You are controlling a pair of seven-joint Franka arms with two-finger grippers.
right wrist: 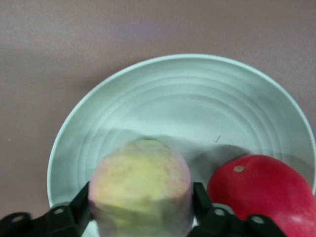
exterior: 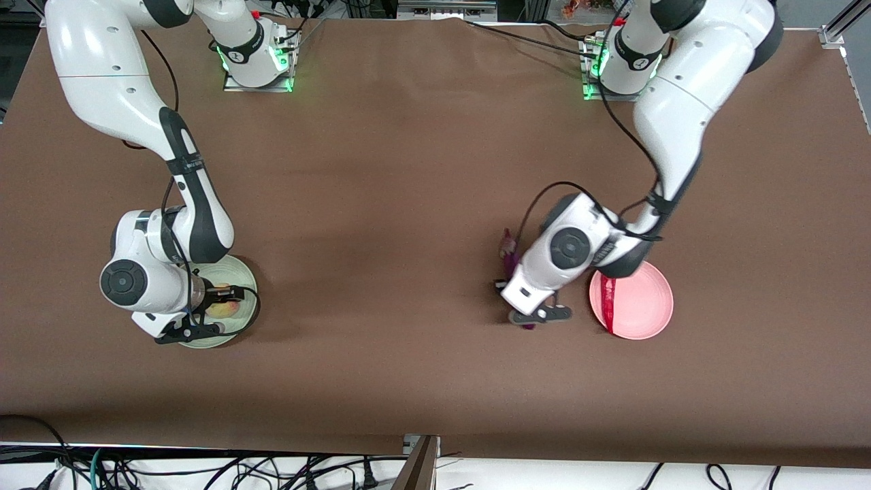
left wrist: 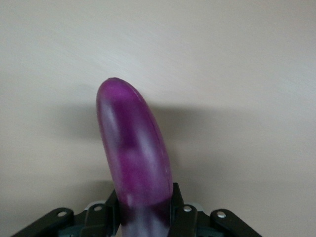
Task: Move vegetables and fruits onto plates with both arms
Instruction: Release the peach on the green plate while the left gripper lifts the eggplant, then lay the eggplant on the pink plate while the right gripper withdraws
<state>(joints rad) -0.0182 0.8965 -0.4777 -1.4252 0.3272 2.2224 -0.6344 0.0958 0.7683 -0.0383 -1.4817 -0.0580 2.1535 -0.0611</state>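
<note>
The purple eggplant (exterior: 507,246) (left wrist: 133,148) is on the brown table beside the pink plate (exterior: 646,299), toward the left arm's end. My left gripper (exterior: 524,303) (left wrist: 144,193) is closing on its thick part. The red chili pepper (exterior: 607,303) lies in the pink plate. My right gripper (exterior: 221,306) (right wrist: 142,192) is low over the mint green plate (exterior: 243,273) (right wrist: 173,98), with its fingers opening on both sides of the yellow-green peach (exterior: 223,309) (right wrist: 140,168). The red pomegranate (right wrist: 261,192) rests in that plate next to the peach. The right arm hides it in the front view.
Brown cloth covers the whole table (exterior: 381,204), and the two plates sit far apart at either end. Cables and a stand (exterior: 415,463) lie along the table edge nearest the front camera.
</note>
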